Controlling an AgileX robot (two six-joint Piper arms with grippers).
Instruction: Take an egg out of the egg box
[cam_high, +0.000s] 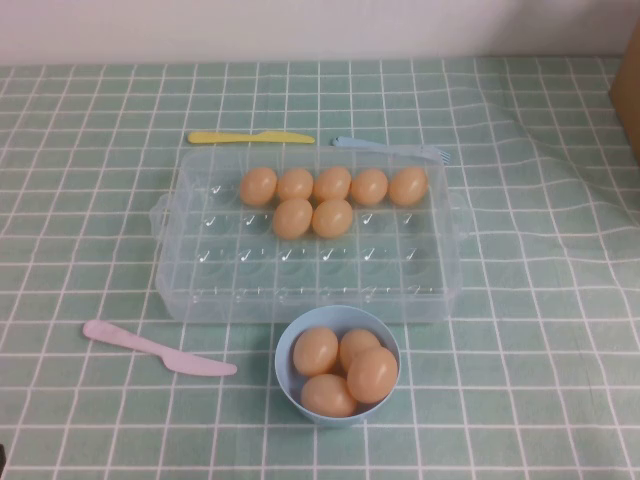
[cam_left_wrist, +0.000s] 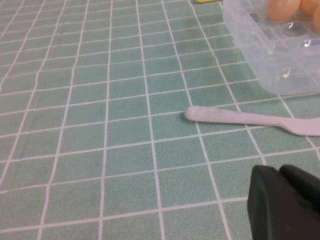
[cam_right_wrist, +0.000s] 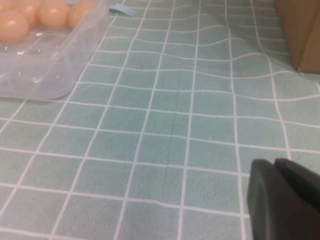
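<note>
Left gripper (cam_left_wrist: 285, 200) and right gripper (cam_right_wrist: 285, 197) flank egg box (cam_high: 190, 290).

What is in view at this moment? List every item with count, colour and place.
egg box: one, clear, table centre.
eggs in egg box: seven, orange-tan, far rows.
bowl: one, light blue, just in front of the box.
eggs in bowl: four, orange-tan.
pink knife: one, front left.
yellow knife: one, behind the box.
blue fork: one, behind the box.
cardboard box: one, brown, far right.
left end effector: black, near the pink knife.
right end effector: black, right of the egg box.
</note>
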